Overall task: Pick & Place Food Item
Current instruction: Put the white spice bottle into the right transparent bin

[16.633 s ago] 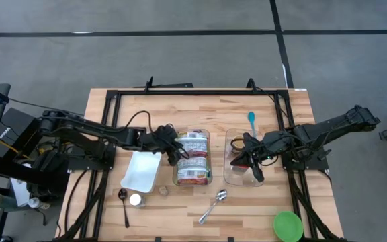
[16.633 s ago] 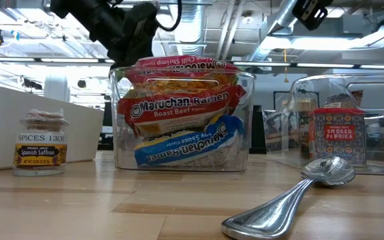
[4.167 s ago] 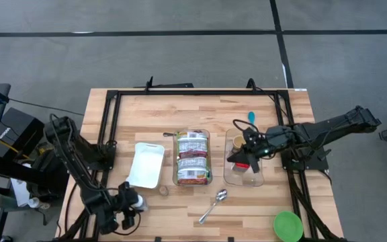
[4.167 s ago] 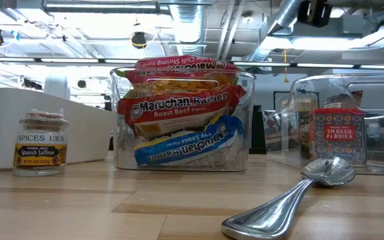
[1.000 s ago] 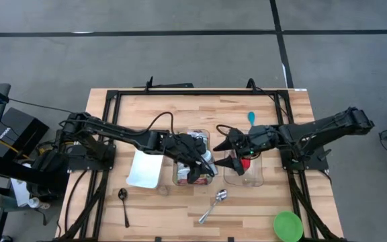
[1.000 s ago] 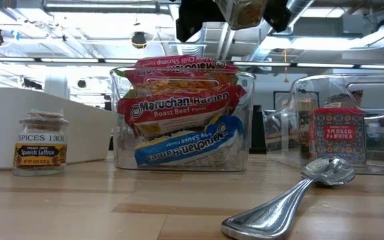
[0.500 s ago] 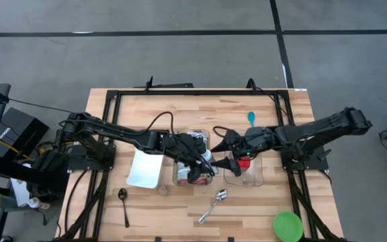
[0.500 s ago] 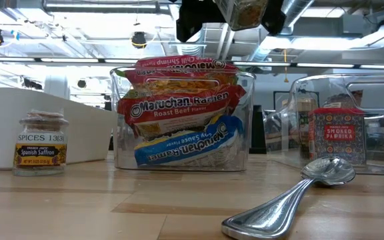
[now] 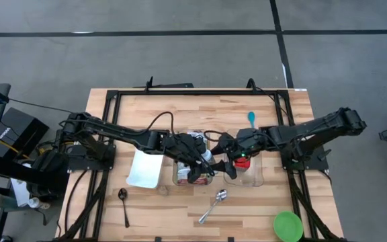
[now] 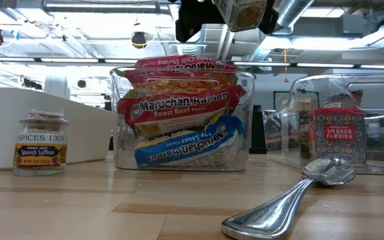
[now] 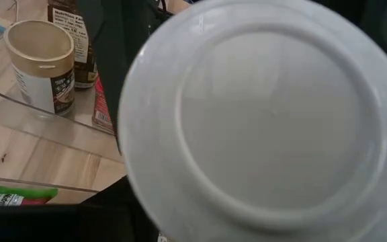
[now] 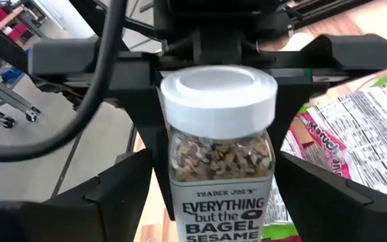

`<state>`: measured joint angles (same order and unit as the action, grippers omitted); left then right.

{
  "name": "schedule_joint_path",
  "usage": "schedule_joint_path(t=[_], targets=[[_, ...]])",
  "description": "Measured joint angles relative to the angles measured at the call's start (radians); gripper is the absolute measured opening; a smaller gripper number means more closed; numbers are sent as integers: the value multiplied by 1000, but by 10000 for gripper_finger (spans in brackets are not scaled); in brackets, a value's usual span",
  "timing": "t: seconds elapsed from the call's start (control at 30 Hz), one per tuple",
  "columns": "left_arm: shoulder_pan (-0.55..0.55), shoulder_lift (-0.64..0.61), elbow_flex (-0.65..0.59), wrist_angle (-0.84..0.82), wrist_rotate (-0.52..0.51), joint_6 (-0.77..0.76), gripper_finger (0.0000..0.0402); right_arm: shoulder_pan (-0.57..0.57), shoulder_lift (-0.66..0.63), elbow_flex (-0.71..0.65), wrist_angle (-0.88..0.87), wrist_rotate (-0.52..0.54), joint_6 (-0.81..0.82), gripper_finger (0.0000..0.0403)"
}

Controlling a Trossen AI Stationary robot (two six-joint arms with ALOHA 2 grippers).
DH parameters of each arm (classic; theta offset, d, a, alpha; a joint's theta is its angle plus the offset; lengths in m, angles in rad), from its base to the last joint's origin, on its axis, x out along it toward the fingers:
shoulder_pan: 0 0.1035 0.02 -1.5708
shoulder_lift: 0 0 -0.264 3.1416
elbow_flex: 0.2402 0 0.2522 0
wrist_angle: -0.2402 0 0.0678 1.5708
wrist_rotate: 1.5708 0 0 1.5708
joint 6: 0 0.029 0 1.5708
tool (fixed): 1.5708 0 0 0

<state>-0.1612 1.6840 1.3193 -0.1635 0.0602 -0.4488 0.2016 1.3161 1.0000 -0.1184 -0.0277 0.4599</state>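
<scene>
Low view, from the near edge of the table (image 10: 179,213) back: a spoon (image 10: 292,200) lies toward the near right corner, a small saffron jar (image 10: 41,142) stands toward the near left with a white tray (image 10: 19,127) behind it, then comes the clear bin of ramen packets (image 10: 182,120) at mid-table, and above that bin hangs the seasoning jar (image 10: 242,12), well clear of the wood. The high view shows the same jar (image 9: 207,158) carried in the air over the gap between the ramen bin and the clear spice bin (image 9: 250,176) toward the right edge. The left gripper (image 9: 203,160) is clamped on it: in the right wrist view its dark fingers (image 12: 79,57) press the jar (image 12: 218,161) just under the white cap, with the bagel-seasoning label facing the camera. The right gripper (image 9: 226,159) sits just beside the jar with its jaws spread wide, one on each side, not yet touching it. Farther back a blue spoon (image 9: 251,119) rests beyond the spice bin, and a green lid (image 9: 287,226) lies at the near right corner. I judge this a hand-over in mid-air: the jar is lifted and presented, and the receiving grip is still to come. The next move calls for the right jaws to settle squarely around the glass body below the left fingers and close firmly before the left lets go, then carry it to the spice bin, probably.
</scene>
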Motion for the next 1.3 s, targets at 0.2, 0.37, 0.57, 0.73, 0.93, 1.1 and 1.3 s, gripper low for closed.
schedule_joint_path(t=[0.2,0.37,0.57,0.73,0.93,1.1,1.3], targets=[[0,0,0,-4,0,0,194,0,-23,0,-6,0,2,300],[0,0,0,-3,0,0,206,8,-19,0,-7,-1,11,278],[-1,0,0,1,0,-1,194,6,-18,0,-4,1,11,243],[0,0,0,1,4,-3,207,3,-18,0,-4,2,9,196],[-1,0,0,0,4,-3,194,3,-18,0,-4,1,8,185],[-1,0,0,1,-1,-4,224,3,-18,0,-5,2,15,199],[0,0,0,1,-3,-4,269,3,-18,0,-5,1,15,185]])
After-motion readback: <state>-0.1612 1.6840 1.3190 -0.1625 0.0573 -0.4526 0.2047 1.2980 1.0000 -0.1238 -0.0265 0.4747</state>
